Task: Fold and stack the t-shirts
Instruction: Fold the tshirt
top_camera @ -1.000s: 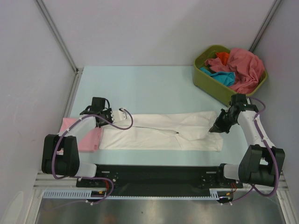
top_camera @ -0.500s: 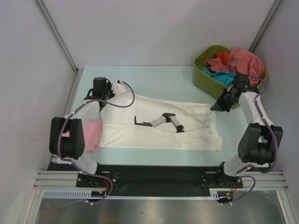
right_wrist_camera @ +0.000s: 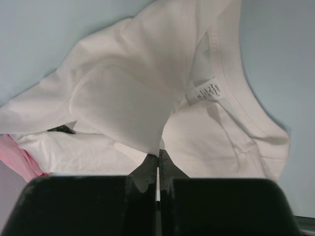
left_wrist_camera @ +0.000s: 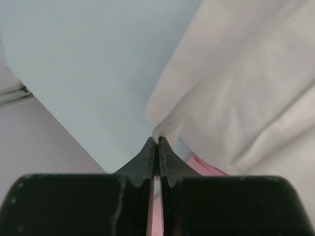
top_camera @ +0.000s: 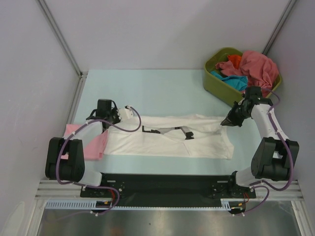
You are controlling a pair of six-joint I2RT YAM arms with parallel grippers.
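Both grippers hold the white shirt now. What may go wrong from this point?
1. The left gripper pinches only a thin tip of the white shirt; it may slip out.
2. The pink shirt lies partly under the white one's left end, so a pull may drag it along.
3. The right gripper holds a bunched fold, and the middle is wrinkled; the fold may come out uneven.

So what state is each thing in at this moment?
white t-shirt, spread across the table, far edge pinched at both ends
pink t-shirt, flat, partly under the white one
tub, holding crumpled, unfolded tees
left gripper, shut on white t-shirt
right gripper, shut on white t-shirt
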